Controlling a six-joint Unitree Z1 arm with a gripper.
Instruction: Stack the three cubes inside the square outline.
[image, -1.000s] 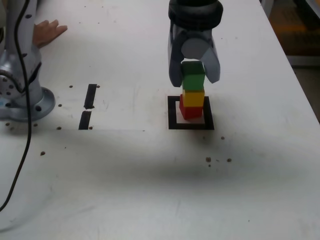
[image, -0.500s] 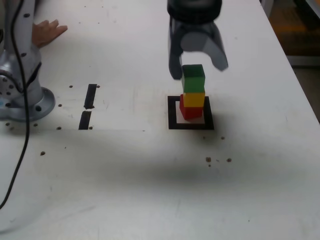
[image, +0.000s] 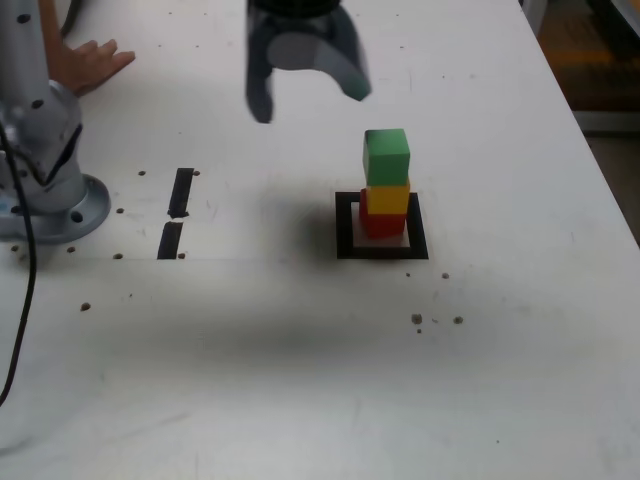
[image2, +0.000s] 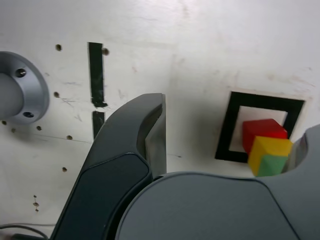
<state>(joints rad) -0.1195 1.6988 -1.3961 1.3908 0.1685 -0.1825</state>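
— Three cubes are standing stacked inside the square outline (image: 382, 227), mid-worktop toward the right edge: red cube (image: 380, 221), yellow cube (image: 388, 197), green cube (image: 387, 156) on top.

— And the gripper (image: 305, 98)?

— Spread wide, holding nothing, now lifting off toward the far-left corner. It was straddling the green cube a moment ago, so the stack looks finished.

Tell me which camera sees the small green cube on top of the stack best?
The exterior view: the small green cube shows whole there, topping the stack. The wrist view catches only part of it, beside the gripper body.
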